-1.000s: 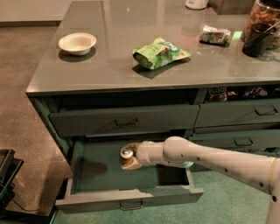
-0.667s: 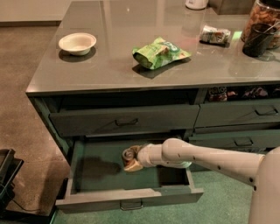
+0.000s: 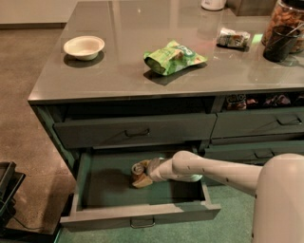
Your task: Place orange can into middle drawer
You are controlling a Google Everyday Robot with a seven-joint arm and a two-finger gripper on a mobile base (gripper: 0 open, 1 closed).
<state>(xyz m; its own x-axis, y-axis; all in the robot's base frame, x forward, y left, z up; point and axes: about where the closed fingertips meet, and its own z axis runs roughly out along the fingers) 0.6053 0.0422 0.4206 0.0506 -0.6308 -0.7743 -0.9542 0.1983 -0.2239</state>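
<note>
table [image 3: 118, 76]: grey glossy top, drawers under its front edge; landmark = green snack bag [image 3: 174, 57], lying flat near the middle of the top; white bowl [image 3: 83, 47] well left of the bag, upright, apart from it; small dark-and-white packet [image 3: 232, 38] right of the bag, a bit further back; dark cup [image 3: 279, 43] further right of the bag, just in front of a clear jar [image 3: 287, 19] of brown snacks; white object [image 3: 213, 4] behind the bag at the back edge, cut off by the frame; gripper [image 3: 144, 173] below the bag, inside the open middle drawer [image 3: 137, 216], at the orange can [image 3: 137, 176]
</note>
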